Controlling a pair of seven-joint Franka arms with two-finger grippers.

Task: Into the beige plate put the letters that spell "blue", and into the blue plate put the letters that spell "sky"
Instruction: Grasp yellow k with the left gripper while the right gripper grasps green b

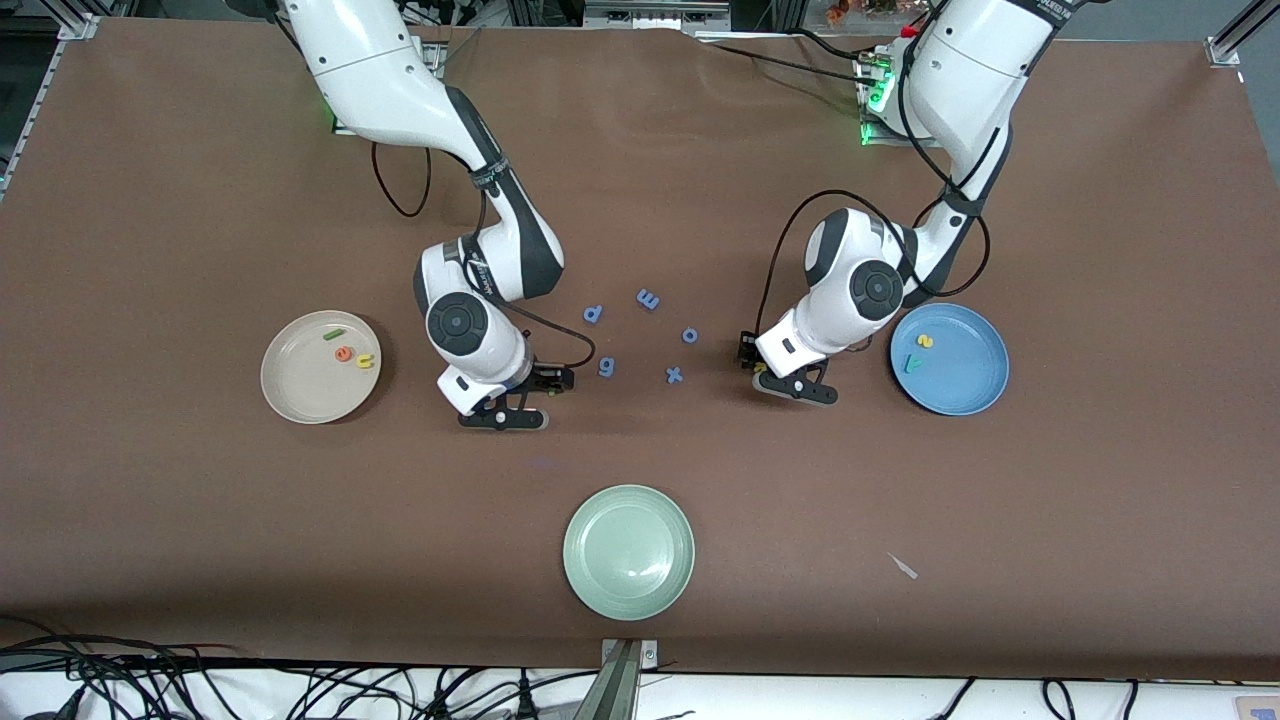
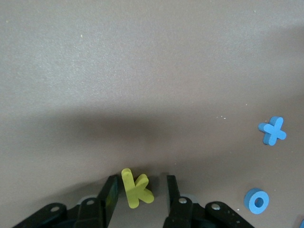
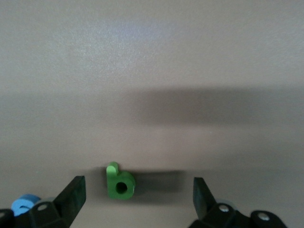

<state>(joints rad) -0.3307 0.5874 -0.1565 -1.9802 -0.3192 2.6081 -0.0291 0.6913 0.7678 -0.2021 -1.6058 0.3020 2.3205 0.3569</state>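
Observation:
The yellow k [image 2: 135, 190] lies on the brown table between the fingers of my left gripper [image 2: 141, 179], which is low over the table beside the blue plate [image 1: 975, 395]. One finger [image 2: 110, 190] touches the k's stem, the other stands clear, so the jaws are open. The blue plate holds the yellow s [image 1: 926, 341] and the teal y [image 1: 912, 363]. My right gripper [image 3: 138, 180] is wide open around the light green b [image 3: 118, 183], which does not show in the front view. The beige plate [image 1: 300, 395] holds the dark green l [image 1: 334, 335], orange e [image 1: 344, 353] and yellow u [image 1: 365, 361].
Between the two grippers [image 1: 505, 415] [image 1: 795, 385] lie blue letters: p [image 1: 593, 314], m [image 1: 648, 298], o [image 1: 690, 335], g [image 1: 606, 367], x [image 1: 674, 375]. A pale green plate [image 1: 628, 551] sits nearer the front camera, mid-table.

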